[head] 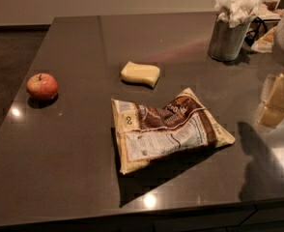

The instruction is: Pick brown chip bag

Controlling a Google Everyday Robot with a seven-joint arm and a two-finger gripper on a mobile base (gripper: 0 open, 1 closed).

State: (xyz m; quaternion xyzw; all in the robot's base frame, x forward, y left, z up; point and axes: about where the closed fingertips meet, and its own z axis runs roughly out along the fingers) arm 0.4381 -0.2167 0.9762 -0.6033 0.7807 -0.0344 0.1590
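The brown chip bag (168, 129) lies flat and crinkled on the dark counter (74, 168), near the middle front. It has tan-yellow edges, a dark brown band and a white nutrition panel facing up. My gripper (277, 103) hangs at the right edge of the view, above the counter, to the right of the bag and apart from it. It holds nothing that I can see. Its shadow falls on the counter at the front right.
A red apple (42, 86) sits at the left. A pale yellow sponge block (140, 74) lies behind the bag. A metal cup stuffed with white napkins (230, 30) stands at the back right. The counter's front edge runs just below the bag.
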